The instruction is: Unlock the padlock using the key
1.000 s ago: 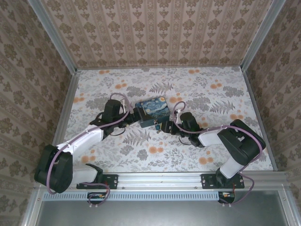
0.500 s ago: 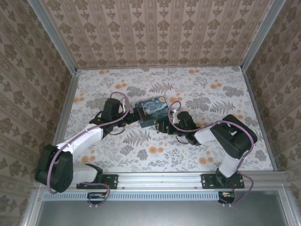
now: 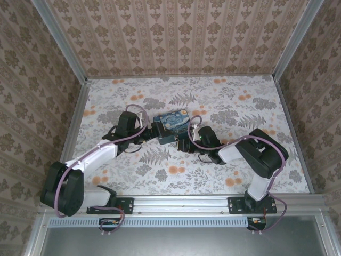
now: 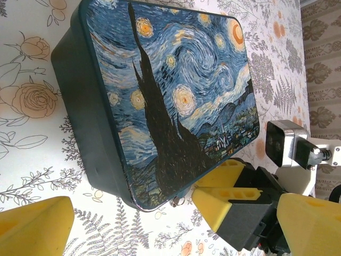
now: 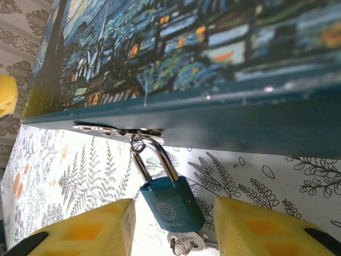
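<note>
Though seemingly untouched, padlock [image 5: 171, 204] inside claw [image 5: 173, 214]

Teal padlock [image 5: 171, 205], starry-night blue-yellow box [image 4: 176, 101]

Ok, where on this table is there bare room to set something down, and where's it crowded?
Free: the far strip of table between painted box and back wall; the near patch between box and front rail. Crowded: the box's near side, right gripper straddling the padlock, left gripper at its left end.
</note>
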{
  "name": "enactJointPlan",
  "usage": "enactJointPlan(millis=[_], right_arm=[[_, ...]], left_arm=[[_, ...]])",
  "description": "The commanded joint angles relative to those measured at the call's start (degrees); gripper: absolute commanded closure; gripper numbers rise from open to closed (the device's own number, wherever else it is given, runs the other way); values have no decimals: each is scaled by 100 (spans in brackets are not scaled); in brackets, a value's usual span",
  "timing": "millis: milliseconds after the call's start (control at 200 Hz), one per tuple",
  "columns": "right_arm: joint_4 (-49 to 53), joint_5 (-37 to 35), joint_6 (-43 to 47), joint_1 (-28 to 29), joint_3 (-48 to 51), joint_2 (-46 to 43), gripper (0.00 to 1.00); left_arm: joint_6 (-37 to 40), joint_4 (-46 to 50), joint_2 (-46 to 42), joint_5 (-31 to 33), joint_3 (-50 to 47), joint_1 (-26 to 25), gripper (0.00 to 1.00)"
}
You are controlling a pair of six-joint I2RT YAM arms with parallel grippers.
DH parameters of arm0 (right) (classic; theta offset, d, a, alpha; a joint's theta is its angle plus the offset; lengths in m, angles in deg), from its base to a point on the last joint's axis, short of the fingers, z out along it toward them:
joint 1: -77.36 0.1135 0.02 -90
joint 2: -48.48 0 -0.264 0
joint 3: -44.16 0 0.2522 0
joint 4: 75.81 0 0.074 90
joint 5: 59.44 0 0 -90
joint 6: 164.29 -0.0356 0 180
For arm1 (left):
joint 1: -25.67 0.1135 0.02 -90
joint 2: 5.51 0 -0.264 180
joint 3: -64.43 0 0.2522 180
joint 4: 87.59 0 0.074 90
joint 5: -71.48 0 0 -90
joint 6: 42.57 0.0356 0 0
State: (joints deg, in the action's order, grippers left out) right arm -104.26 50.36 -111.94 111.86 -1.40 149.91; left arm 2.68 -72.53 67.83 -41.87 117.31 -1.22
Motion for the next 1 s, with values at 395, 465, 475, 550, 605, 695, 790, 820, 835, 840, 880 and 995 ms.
enactJointPlan(millis=[395,465,475,550,605,695,790,820,835,840,880,995], right_arm=[[62,157,-101,118,-105,325,68],[38,149,-120,118,-91,323,70],[38,148,-120,118,-91,325,71],[51,123,-129,119,-73,313,77],[60,89,-135,118,-49,285,81],[73,31,-151,116,-4,222,91],[73,-57,-198,109,73,116,99],[81,-91,-227,110,100,70,100],[84,-104,-256,109,116,50,100],[83,-110,-258,109,118,38,100],[74,-131,-311,110,150,-23,100],[74,-226,-523,113,221,-220,100]], left_arm=[[59,-54,22,-116,94,35,0],[49,-67,20,-117,88,41,0],[51,-66,22,-117,88,37,0],[48,-64,8,-112,94,35,0],[51,-69,5,-112,94,35,0],[77,-60,-6,-108,94,35,0],[129,-25,-6,-87,104,36,0],[159,-4,-9,-84,114,39,0],[172,9,-7,-70,122,42,0],[175,14,-5,-67,122,39,0],[228,58,-5,-41,143,37,0],[454,296,17,78,271,35,0]])
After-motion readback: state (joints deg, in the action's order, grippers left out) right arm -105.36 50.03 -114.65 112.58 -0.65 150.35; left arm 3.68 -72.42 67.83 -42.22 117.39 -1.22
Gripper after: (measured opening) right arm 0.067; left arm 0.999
